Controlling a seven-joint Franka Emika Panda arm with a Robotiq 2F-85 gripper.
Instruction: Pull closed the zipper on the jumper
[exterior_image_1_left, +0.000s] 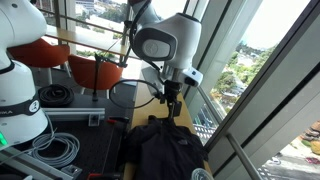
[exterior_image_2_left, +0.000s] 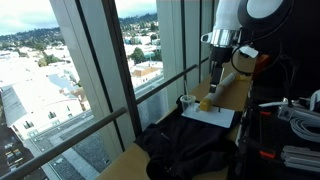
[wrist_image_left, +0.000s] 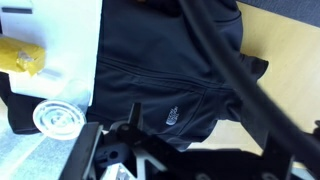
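jumper (exterior_image_1_left: 165, 146) below the gripper (exterior_image_1_left: 172, 112), jaws apart, empty

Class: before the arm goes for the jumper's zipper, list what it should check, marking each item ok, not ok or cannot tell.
1. Jumper lies spread on the table: ok.
2. Gripper hangs above the jumper, not touching: ok.
3. Zipper pull found: cannot tell, the fabric is too dark.
4. Jaws open: cannot tell.
5. Yellow object lies off the jumper: ok.
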